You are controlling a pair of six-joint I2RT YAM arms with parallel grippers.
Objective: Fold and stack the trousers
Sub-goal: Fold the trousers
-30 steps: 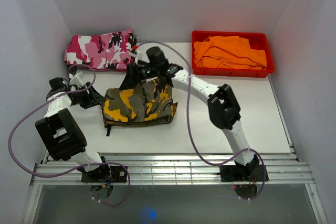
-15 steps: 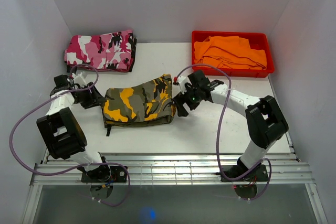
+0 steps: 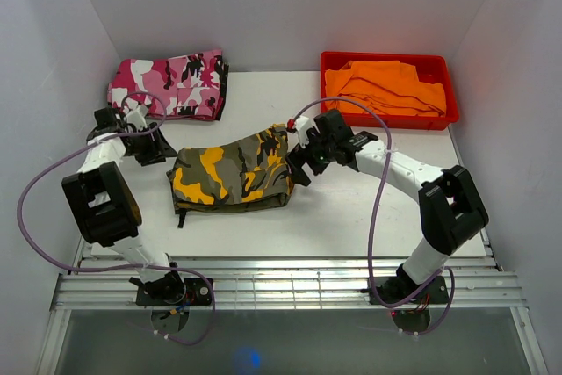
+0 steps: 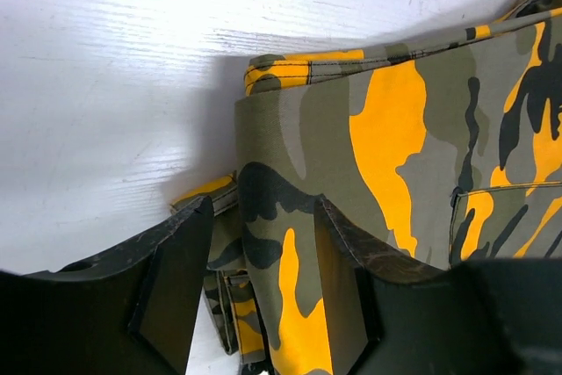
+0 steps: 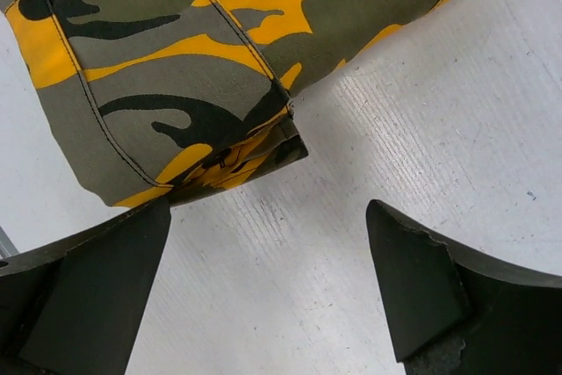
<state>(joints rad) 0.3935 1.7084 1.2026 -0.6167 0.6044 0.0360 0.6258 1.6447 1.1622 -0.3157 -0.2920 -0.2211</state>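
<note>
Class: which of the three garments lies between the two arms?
The olive-yellow camouflage trousers; the pink trousers lie back left, the orange garment in the red bin.

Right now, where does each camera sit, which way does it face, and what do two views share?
Top external: above and behind the arms, looking down on the white table; both arms show, bases at bottom.
Left wrist: on the left arm, facing the olive, orange-yellow and black camouflage cloth trousers; left tool straddles their edge.
Right wrist: low over the table, right tool open before a trouser corner.
All three share the trousers.
</note>
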